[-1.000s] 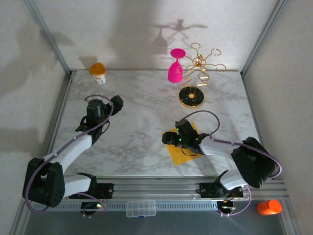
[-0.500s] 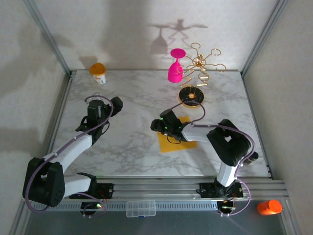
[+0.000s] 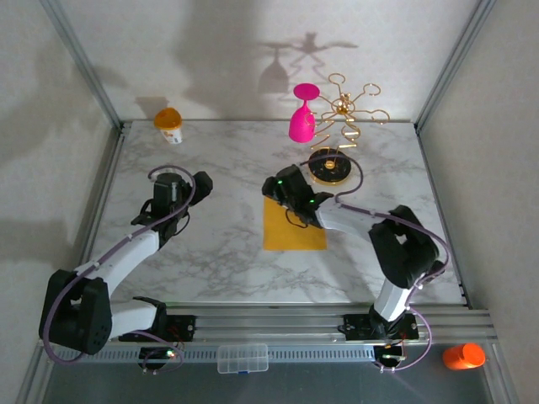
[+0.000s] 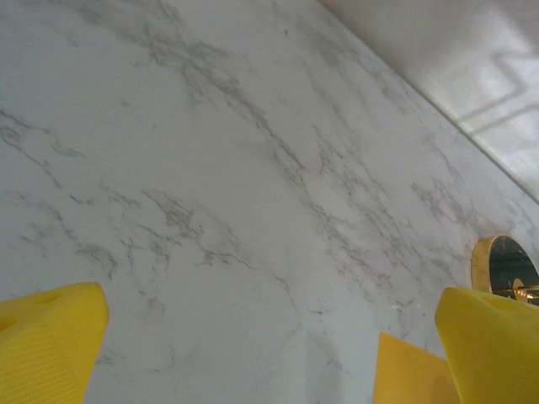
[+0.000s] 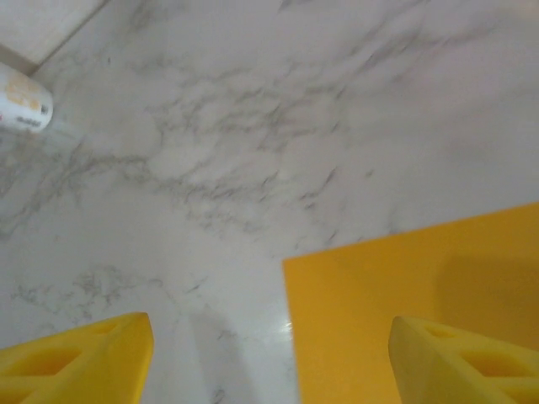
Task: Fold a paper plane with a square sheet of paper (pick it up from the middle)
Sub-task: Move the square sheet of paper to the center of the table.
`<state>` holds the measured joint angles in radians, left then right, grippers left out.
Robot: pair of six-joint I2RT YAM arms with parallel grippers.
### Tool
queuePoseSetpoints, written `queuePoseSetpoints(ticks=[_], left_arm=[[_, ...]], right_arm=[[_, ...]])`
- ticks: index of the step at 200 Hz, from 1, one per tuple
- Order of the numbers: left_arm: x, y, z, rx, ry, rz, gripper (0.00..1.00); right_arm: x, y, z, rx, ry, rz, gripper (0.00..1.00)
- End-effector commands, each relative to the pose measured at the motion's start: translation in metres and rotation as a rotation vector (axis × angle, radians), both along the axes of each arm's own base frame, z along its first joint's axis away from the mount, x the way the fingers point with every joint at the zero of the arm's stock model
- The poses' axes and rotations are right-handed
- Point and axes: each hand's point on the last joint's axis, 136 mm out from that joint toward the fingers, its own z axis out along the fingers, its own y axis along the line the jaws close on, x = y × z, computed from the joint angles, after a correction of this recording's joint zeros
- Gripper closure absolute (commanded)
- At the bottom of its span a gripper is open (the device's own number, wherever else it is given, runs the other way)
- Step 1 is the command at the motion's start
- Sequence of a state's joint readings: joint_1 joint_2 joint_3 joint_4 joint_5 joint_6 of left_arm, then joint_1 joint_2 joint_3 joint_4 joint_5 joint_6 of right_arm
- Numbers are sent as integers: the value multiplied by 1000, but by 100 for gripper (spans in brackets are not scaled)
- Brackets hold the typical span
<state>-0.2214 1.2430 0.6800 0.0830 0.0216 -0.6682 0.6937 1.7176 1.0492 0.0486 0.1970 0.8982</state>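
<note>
Right tool (image 3: 276, 188) — fingers spread, holding nothing — sits over the 11 o'clock corner of the paper (image 3: 290, 236). The paper lies flat mid-surface (image 3: 219, 151), with the rack base (image 3: 329, 167) near its 1 o'clock. Left tool (image 3: 200, 179) — also spread — is well apart at 9 o'clock.

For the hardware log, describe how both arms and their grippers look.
The left arm and right arm are alike: white tubular links between black joint housings, with a mauve cable looping alongside each. The left gripper and right gripper have black bodies; the wrist views show bright yellow fingers, wedge-shaped with ribbed faces and cut-outs. Small green lights glow on the right wrist.
</note>
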Motion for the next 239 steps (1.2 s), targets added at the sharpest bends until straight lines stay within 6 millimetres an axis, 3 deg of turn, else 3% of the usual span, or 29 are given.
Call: queuePoseSetpoints(ticks=[1, 46, 79, 115, 162, 186, 205, 219, 239], left_arm=[[2, -19, -7, -50, 61, -52, 1], [6, -45, -20, -58, 133, -117, 1], [8, -60, -24, -73, 152, -145, 1], [9, -70, -32, -59, 191, -162, 1], [4, -73, -38, -57, 216, -157, 1], [-2, -77, -41, -55, 232, -157, 1], [-10, -83, -46, -51, 254, -162, 1], [-16, -92, -50, -43, 271, -177, 1], [-26, -106, -56, 3, 303, -204, 1]], right_arm=[[-11, -43, -47, -153, 120, 72, 26], [-12, -78, -73, -300, 221, 57, 30], [-24, -87, -93, -305, 302, 16, 28], [-44, -73, -105, -225, 374, -17, 25], [-68, -27, -104, -63, 448, -62, 23], [-72, 7, -97, 66, 474, -78, 23], [-66, 24, -86, 147, 453, -81, 25], [-60, 23, -71, 147, 409, -78, 25], [-48, 14, -31, 134, 271, -45, 22]])
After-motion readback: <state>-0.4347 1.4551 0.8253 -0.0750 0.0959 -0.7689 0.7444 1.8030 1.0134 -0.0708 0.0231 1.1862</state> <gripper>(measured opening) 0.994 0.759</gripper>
